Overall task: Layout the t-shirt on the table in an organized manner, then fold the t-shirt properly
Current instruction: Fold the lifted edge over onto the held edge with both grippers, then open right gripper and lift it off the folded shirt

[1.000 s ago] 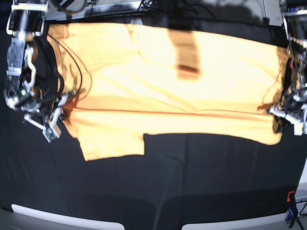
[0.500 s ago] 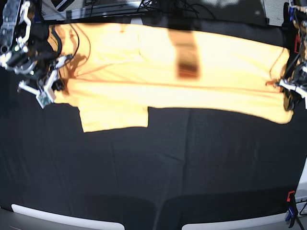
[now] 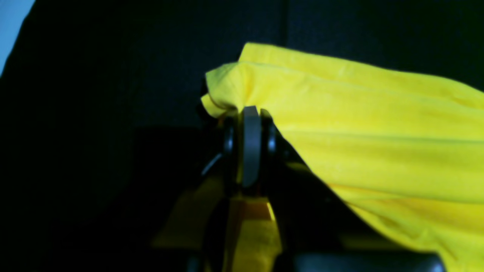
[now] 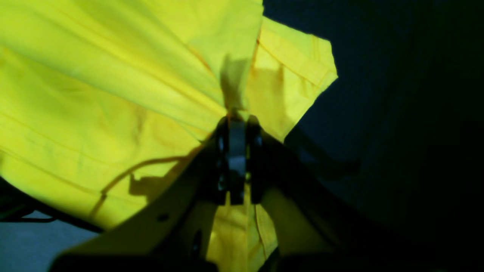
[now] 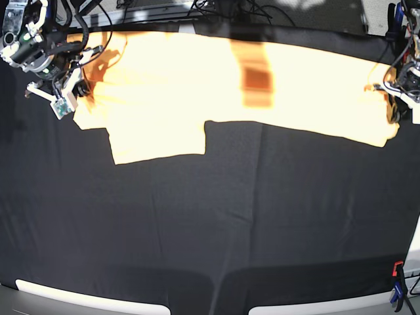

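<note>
**T-shirt stretched across the far side of the table, pinched at both ends**

The t-shirt (image 5: 216, 85) is seen spread as a long, folded band along the far part of the table (image 5: 216, 230), running from one side of the base view to the other. One short sleeve (image 5: 157, 139) is laid flat and projects toward the near edge from the band's lower border, close to the end at that view's left. A darker rectangular shadow patch is seen across the middle of the fabric.

The end of the garment at the base view's right is gripped by the left gripper (image 3: 249, 113); in the left wrist view its jaws are pressed together on a bunched corner of the yellow cloth (image 3: 359, 124), which is drawn away from the pinch in taut folds. The opposite end is gripped by the right gripper (image 4: 236, 121); in the right wrist view its jaws are clamped on a gathered pleat of the fabric (image 4: 113, 87), with a hemmed edge visible just beyond the pinch.

The near half of the black covering is left bare. A white rim (image 5: 85, 298) is seen along the near edge, and a red clamp (image 5: 397, 269) is fixed at the near corner on the base view's right. Cables (image 5: 216, 8) are visible beyond the far edge.
</note>
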